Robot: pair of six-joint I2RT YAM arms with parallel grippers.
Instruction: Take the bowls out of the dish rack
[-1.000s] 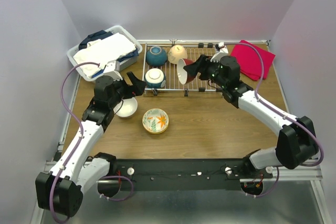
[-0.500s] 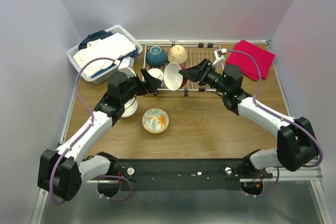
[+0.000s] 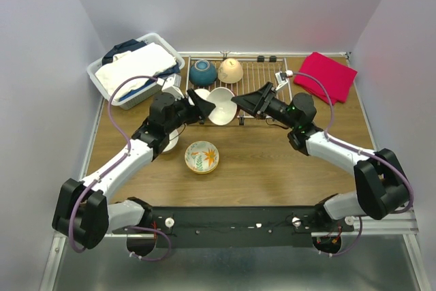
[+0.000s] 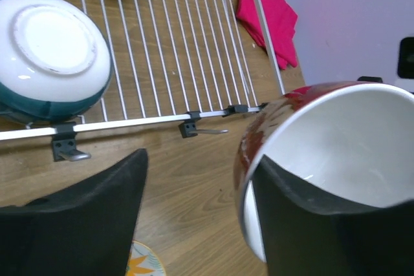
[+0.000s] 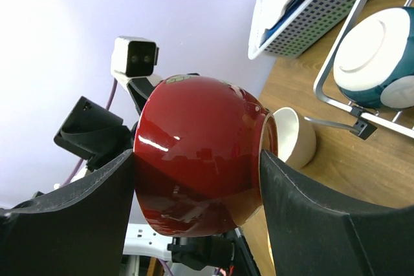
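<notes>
The right pincer (image 3: 240, 100) is clamped on a dark red ceramic bowl with a white inside (image 5: 194, 179), one black finger pressed to each side of its glossy wall. It holds the bowl off the surface, tipped on its side with the mouth turned toward the left pincer (image 3: 199, 105). The left pincer is spread wide: in its wrist view one finger (image 4: 323, 231) lies inside the bowl's mouth and the other (image 4: 77, 224) stands well clear outside, so the rim sits between them; whether the inner finger touches the bowl I cannot tell. From above, the two pincers meet tip to tip over the near rail of the silver wire dish rack (image 3: 262, 80). Just behind the left pincer, an upturned teal bowl with a white foot (image 4: 55, 50) rests on the rack against that rail. Farther behind, at the rack's far side, a darker teal bowl (image 3: 202, 71) and a cream bowl (image 3: 230, 70) lie side by side. Beneath the left pincer's wrist a plain white bowl (image 3: 168, 142) stands on the wooden table (image 3: 272, 161), and nearer the arm bases an orange-green floral bowl (image 3: 202, 157) stands upright. Beyond the right pincer lies a red cloth (image 3: 330, 76); beyond the left, a white plastic basket of laundry (image 3: 95, 76).
</notes>
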